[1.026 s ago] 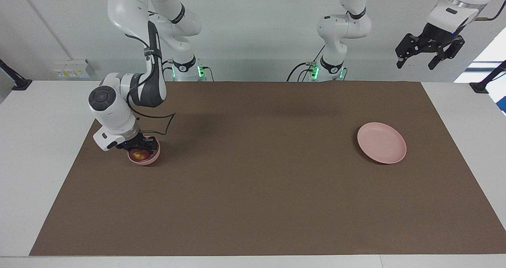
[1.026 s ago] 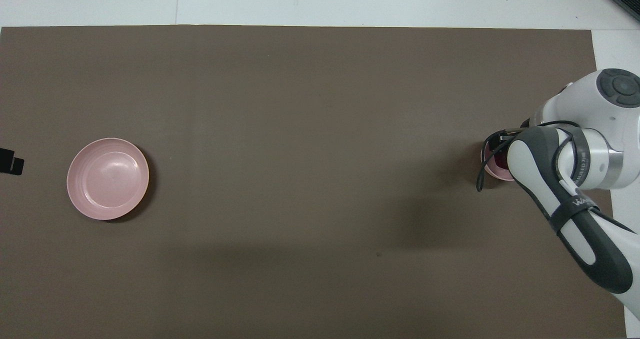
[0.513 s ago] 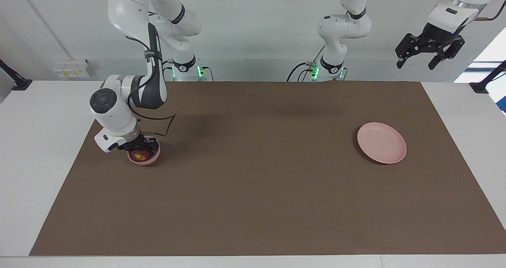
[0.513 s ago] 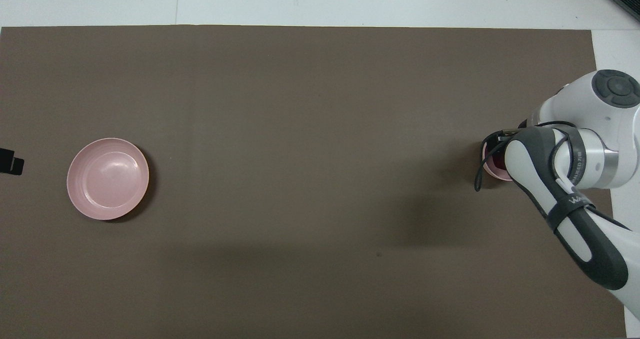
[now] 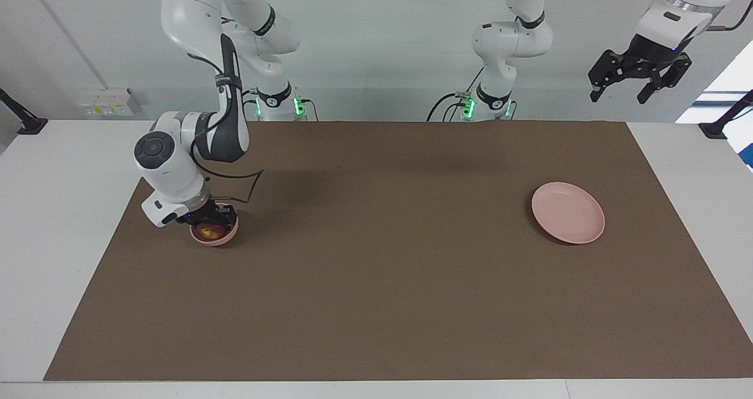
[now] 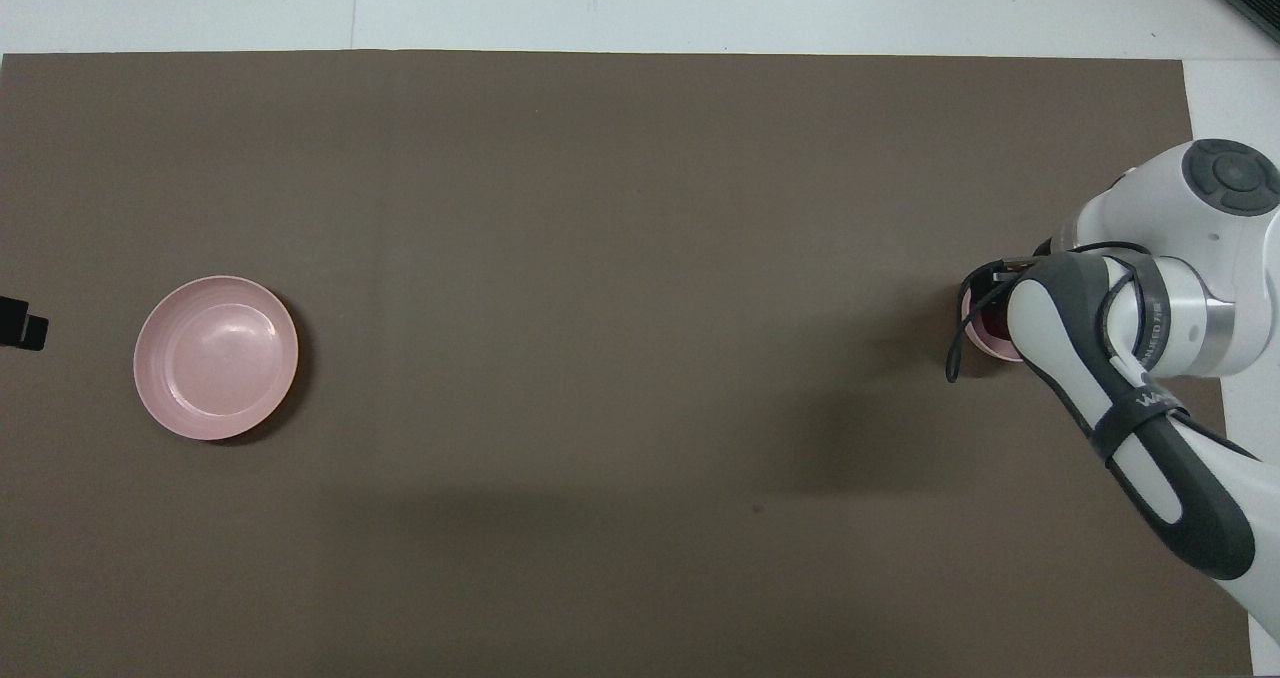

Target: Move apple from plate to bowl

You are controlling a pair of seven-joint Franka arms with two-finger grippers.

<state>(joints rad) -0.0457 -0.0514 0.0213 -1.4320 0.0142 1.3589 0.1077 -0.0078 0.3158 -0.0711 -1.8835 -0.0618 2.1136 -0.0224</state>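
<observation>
Brown mat (image 5: 376,281) on white table, small dark red apple (image 5: 207,230) inside small deep pink bowl (image 5: 226,236) at my right arm's end, my right gripper (image 5: 210,221) clamped around it, wide flat pink plate (image 5: 567,212) bare at my left arm's end, my left gripper (image 5: 622,93) raised, fingers spread, waiting.

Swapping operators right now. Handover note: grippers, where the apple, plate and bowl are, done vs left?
Right gripper: down in the bowl, shut on the apple.
Left gripper: open, raised off the left arm's end of the table, waiting.
Plate: bare, toward the left arm's end.
Bowl: toward the right arm's end.
Done: apple off the plate and carried into the bowl.
Left: release the apple, lift the right gripper out.
</observation>
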